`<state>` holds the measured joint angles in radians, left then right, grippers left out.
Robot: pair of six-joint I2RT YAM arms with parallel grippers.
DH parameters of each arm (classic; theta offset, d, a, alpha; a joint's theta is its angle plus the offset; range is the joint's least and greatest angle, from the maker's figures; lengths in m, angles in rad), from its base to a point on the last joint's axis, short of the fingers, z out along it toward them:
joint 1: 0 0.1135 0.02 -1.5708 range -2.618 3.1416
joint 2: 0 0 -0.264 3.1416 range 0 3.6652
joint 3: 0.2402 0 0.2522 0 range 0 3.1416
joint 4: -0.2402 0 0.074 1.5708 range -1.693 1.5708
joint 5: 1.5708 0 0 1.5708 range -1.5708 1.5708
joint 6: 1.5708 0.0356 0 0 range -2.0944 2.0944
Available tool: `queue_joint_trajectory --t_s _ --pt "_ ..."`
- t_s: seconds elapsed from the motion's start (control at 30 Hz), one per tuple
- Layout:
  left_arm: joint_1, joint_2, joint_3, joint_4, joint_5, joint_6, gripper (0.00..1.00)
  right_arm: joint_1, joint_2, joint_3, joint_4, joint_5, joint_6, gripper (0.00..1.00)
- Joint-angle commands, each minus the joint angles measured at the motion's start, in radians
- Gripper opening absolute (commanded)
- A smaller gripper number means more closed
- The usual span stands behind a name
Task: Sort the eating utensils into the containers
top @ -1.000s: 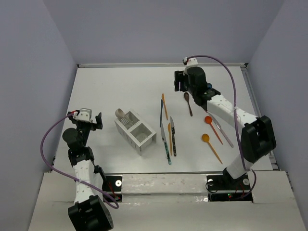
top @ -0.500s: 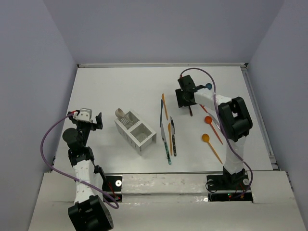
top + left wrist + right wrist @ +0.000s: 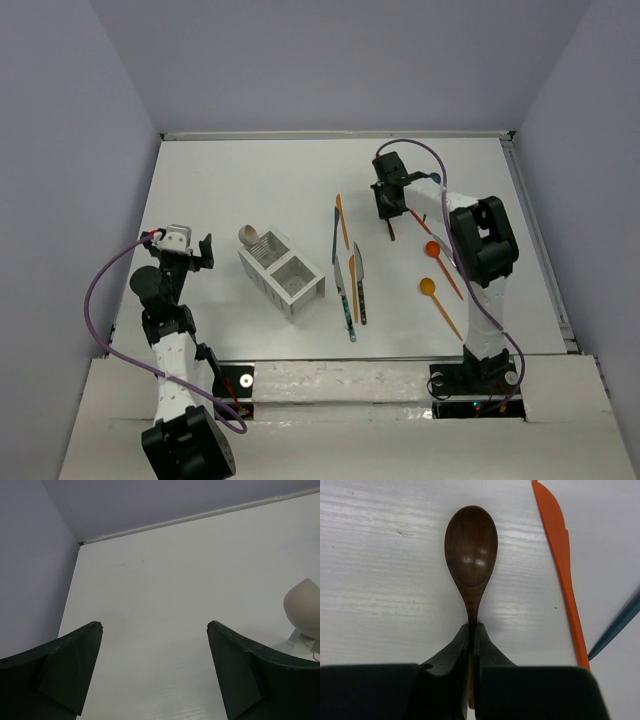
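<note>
Grip check: right gripper [image 3: 471, 628] jaws pinching dark brown spoon [image 3: 471, 555] at neck, spoon flat on table, orange knife [image 3: 560, 565] at 3 o'clock. Lift straight up clear of knife, then carry toward 8 o'clock to divided box [image 3: 305, 292], compartment holding beige spoon [image 3: 248, 237]. Left gripper [image 3: 155, 630] jaws spread, idle.

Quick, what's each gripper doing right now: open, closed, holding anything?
Left gripper: open, nothing between its fingers.
Right gripper: closed on the handle of the dark brown spoon, which lies on the table.
</note>
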<state>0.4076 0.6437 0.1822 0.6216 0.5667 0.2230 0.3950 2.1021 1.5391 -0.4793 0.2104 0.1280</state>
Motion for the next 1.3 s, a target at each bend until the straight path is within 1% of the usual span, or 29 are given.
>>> queue_joint_trajectory --t_s 0.0,0.07,0.1,0.13,0.17,0.2,0.23,0.27,0.33,0.37,0.43,0.47,0.5,0.57,0.6,0.67,0.7,0.73,0.77,0.8,0.83,0.9,0.97,1.1,1.13,1.27 --pt "0.005 -0.013 0.011 0.058 0.016 0.013 0.99 -0.012 0.038 0.001 -0.05 -0.066 -0.01 0.0" --pt "0.005 -0.01 0.043 -0.043 0.033 0.041 0.99 -0.012 0.024 0.0 -0.048 -0.068 -0.01 0.0" --pt "0.005 -0.013 0.133 -0.122 0.033 0.068 0.99 -0.012 0.013 -0.007 -0.042 -0.074 -0.013 0.0" --pt "0.005 -0.013 0.192 -0.201 0.024 0.068 0.99 -0.012 -0.002 -0.014 -0.033 -0.081 -0.013 0.0" --pt "0.005 -0.013 0.312 -0.368 0.025 0.093 0.99 -0.012 -0.042 -0.023 -0.001 -0.091 -0.021 0.0" --pt "0.005 -0.007 0.374 -0.46 0.045 0.116 0.99 -0.012 -0.068 -0.046 0.019 -0.115 -0.027 0.0" --pt "0.004 -0.007 0.438 -0.626 0.07 0.174 0.99 -0.012 -0.095 -0.057 0.037 -0.13 -0.028 0.0" --pt "0.005 -0.007 0.545 -0.707 0.115 0.2 0.99 -0.012 -0.159 -0.068 0.076 -0.141 -0.028 0.0" --pt "0.005 -0.022 0.627 -0.843 0.165 0.261 0.99 0.01 -0.229 -0.086 0.113 -0.146 -0.034 0.0" --pt "0.004 -0.032 0.672 -0.955 0.203 0.309 0.99 0.04 -0.299 -0.088 0.146 -0.14 -0.037 0.0" --pt "0.004 -0.068 0.685 -1.066 0.238 0.338 0.99 0.088 -0.368 -0.079 0.183 -0.115 -0.057 0.0" --pt "0.004 -0.081 0.68 -1.086 0.269 0.348 0.99 0.153 -0.404 -0.077 0.211 -0.106 -0.065 0.0" --pt "0.004 -0.099 0.656 -1.097 0.277 0.342 0.99 0.194 -0.468 -0.079 0.284 -0.094 -0.076 0.0" --pt "0.005 -0.111 0.622 -1.09 0.288 0.308 0.99 0.281 -0.526 -0.111 0.391 -0.086 -0.117 0.0" --pt "0.005 -0.113 0.591 -1.08 0.288 0.28 0.99 0.357 -0.572 -0.134 0.541 -0.107 -0.163 0.0" --pt "0.008 -0.11 0.597 -1.074 0.276 0.27 0.99 0.412 -0.599 -0.186 0.686 -0.163 -0.162 0.0" --pt "0.02 -0.108 0.609 -1.067 0.262 0.242 0.99 0.441 -0.605 -0.25 0.84 -0.198 -0.153 0.0" --pt "0.028 -0.108 0.606 -1.047 0.263 0.225 0.99 0.455 -0.606 -0.287 0.92 -0.263 -0.133 0.0" --pt "0.036 -0.11 0.6 -1.039 0.28 0.216 0.99 0.464 -0.6 -0.325 1.011 -0.285 -0.133 0.0" --pt "0.049 -0.113 0.583 -1.03 0.282 0.205 0.99 0.464 -0.591 -0.391 1.163 -0.305 -0.095 0.0" --pt "0.053 -0.119 0.58 -1.016 0.268 0.187 0.99 0.478 -0.558 -0.416 1.221 -0.336 -0.071 0.0" --pt "0.063 -0.122 0.574 -1.005 0.247 0.17 0.99 0.487 -0.513 -0.43 1.304 -0.379 -0.067 0.0" --pt "0.068 -0.119 0.57 -0.993 0.225 0.151 0.99 0.496 -0.453 -0.421 1.314 -0.437 -0.076 0.0" --pt "0.085 -0.113 0.559 -0.977 0.202 0.133 0.99 0.496 -0.384 -0.447 1.43 -0.526 -0.083 0.0" --pt "0.088 -0.113 0.559 -0.976 0.203 0.133 0.99 0.496 -0.37 -0.45 1.443 -0.561 -0.1 0.0" --pt "0.092 -0.111 0.556 -0.976 0.205 0.133 0.99 0.496 -0.307 -0.424 1.466 -0.614 -0.103 0.0"
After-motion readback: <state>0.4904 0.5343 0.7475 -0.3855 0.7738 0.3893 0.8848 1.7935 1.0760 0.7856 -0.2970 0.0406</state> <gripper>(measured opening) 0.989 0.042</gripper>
